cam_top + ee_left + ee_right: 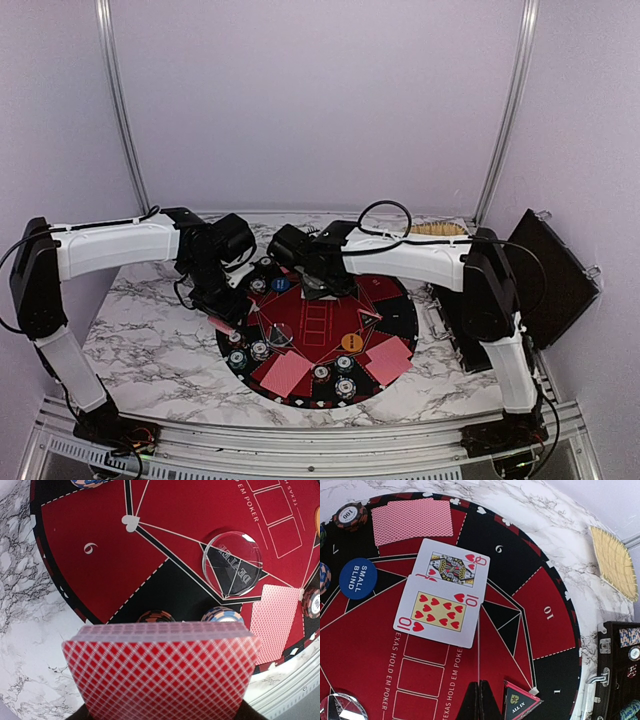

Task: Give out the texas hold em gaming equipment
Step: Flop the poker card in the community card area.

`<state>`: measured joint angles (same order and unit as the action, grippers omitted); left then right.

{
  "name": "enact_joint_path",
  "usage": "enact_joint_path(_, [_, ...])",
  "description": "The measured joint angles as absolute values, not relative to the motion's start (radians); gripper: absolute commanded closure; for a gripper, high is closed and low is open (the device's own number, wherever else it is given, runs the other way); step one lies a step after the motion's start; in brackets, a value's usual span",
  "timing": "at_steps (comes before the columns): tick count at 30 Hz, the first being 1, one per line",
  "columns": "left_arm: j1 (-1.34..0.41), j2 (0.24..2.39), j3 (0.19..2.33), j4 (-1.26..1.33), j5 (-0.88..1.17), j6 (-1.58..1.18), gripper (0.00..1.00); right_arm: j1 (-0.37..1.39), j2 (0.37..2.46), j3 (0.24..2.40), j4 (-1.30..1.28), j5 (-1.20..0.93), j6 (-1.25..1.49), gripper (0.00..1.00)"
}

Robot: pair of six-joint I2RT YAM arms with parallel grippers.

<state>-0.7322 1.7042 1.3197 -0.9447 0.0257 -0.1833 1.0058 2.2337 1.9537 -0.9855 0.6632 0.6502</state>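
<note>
Item: deck of pink-red lattice-backed playing cards (160,675), clamped in left gripper (222,318); probably light, slick, apt to fan; best pinched across its edges; right gripper (318,285) closure unreadable.

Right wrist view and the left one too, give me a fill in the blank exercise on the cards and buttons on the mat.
The face-up ten partly covers a queen of ____.
The blue button reads SMALL ____.
The clear button reads ____.
The triangular marker reads ALL ____.
Missing words: hearts; blind; dealer; in.
</note>
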Motion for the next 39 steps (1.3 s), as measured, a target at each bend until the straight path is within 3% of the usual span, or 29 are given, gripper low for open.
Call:
enact_joint_path(18, [-0.732,1.692,1.308,-0.944,0.026,-0.183,0.67,1.017,2.328,2.048,-1.031,0.690,0.637,1.00])
enact_joint_path(34, [-0.728,1.680,1.296,-0.944,0.026,-0.183,0.67,1.005,2.330,2.046,-0.897,0.488,0.615,0.80])
enact_joint_path(39, [-0.725,1.680,1.296,-0.944,0.026,-0.183,0.67,0.982,2.290,1.937,-0.768,0.356,0.603,0.73])
